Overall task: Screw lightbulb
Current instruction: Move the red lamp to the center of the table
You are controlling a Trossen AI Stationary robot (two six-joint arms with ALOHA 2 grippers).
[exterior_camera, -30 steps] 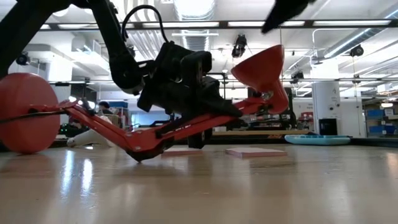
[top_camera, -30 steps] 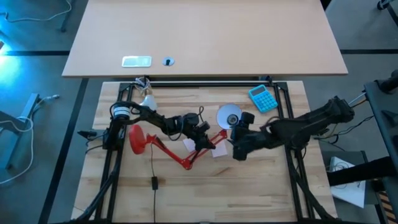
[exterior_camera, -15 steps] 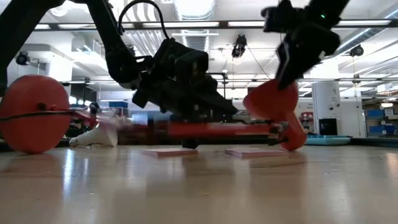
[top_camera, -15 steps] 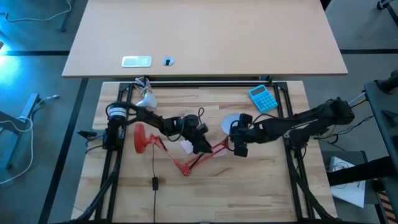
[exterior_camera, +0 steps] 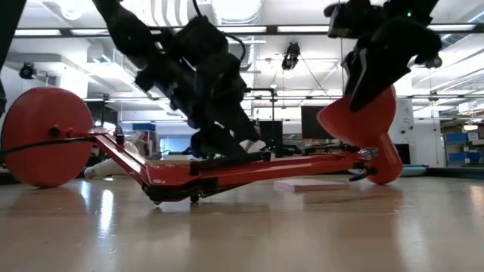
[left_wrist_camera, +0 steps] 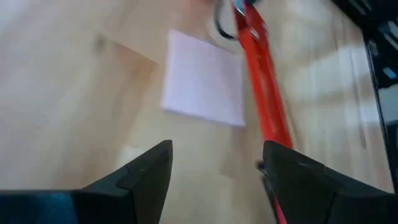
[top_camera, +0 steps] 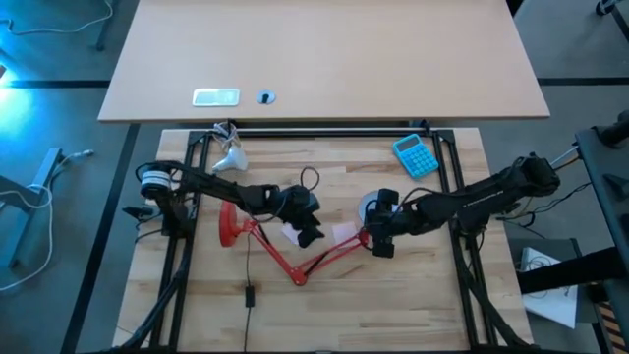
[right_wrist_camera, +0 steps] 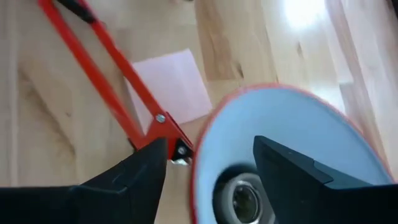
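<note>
the small white pear-shaped lightbulb (top_camera: 230, 158) lies at ten o'clock, untouched. left gripper (left_wrist_camera: 214, 180) gapes empty; right gripper (right_wrist_camera: 208, 180) straddles the red lamp's white-lined shade (right_wrist_camera: 283, 149), which could tip, misaligning the socket.

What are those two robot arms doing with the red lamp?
The lamp lies flat on the wooden table. The right gripper is at the lamp's shade, and its wrist camera looks into the shade, where the socket is empty. The left gripper is open and holds nothing, hovering over a pink sticky note beside the lamp's arm. The lightbulb lies at the table's far left corner, untouched, so it is not yet screwed in.
</note>
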